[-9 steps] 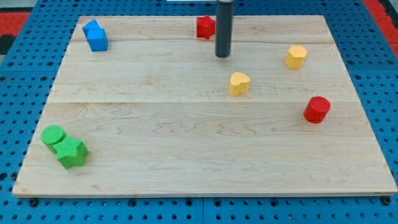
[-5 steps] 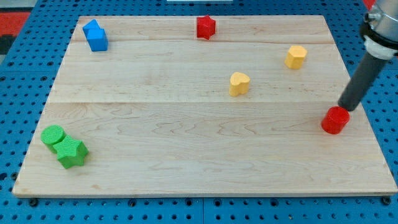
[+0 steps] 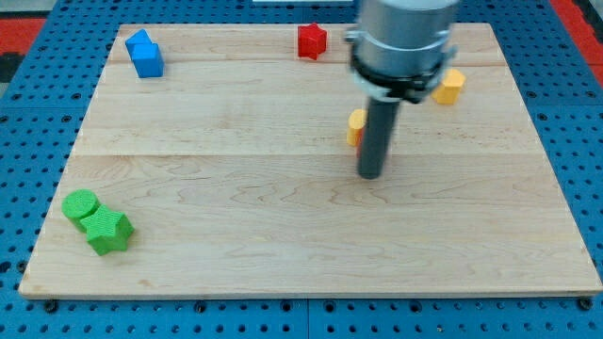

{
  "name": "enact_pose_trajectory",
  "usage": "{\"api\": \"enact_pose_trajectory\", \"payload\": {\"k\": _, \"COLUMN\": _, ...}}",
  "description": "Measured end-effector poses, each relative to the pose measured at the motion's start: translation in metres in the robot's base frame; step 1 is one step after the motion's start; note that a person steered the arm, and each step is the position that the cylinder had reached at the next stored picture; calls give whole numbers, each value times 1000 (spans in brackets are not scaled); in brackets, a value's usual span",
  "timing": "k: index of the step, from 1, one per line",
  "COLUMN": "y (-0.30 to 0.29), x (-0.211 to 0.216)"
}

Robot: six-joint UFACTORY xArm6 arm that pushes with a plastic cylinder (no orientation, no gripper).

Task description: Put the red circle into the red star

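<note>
The red circle barely shows on the board (image 3: 236, 198). It is mostly hidden behind the rod near the board's centre, beside the yellow heart. Its goal, the red star (image 3: 312, 40), sits at the view's top edge, a little left of centre, with bare wood around it.

Judging from the other blocks in sight, the circle is likely a small, light, stiff piece that slides easily on the smooth wood and is in no danger of breaking. There is nothing to take hold of it with: the arm has no jaws, only the rod. So it must be pushed from the side facing away from the star, square through its middle. A round wall is likely to slip off the rod if the push is off-centre.

My tip (image 3: 371, 175) rests on open wood near the board's centre, just below the yellow heart (image 3: 354, 126), which the rod half covers. A second yellow block (image 3: 451, 86) peeks out at the arm's right. Well apart from all this, a blue block (image 3: 145, 54) lies at the top left, and a green circle (image 3: 81, 204) touches a green star (image 3: 108, 232) at the bottom left.
</note>
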State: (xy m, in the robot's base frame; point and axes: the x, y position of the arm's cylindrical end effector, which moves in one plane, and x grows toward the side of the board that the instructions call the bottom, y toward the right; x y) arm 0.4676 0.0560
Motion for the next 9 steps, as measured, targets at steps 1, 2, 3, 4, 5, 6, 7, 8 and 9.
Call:
{"api": "enact_pose_trajectory", "payload": {"k": 1, "y": 11, "x": -3}}
{"api": "enact_pose_trajectory", "payload": {"k": 2, "y": 51, "x": 40}}
{"api": "enact_pose_trajectory", "payload": {"k": 3, "y": 81, "x": 12}}
{"api": "enact_pose_trajectory", "payload": {"k": 4, "y": 30, "x": -7}}
{"api": "enact_pose_trajectory", "payload": {"k": 5, "y": -27, "x": -33}}
{"api": "enact_pose_trajectory", "payload": {"k": 6, "y": -21, "x": -42}}
{"api": "enact_pose_trajectory", "payload": {"k": 7, "y": -32, "x": -13}}
{"api": "enact_pose_trajectory", "payload": {"k": 8, "y": -2, "x": -10}}
{"api": "enact_pose_trajectory", "payload": {"k": 9, "y": 1, "x": -51}}
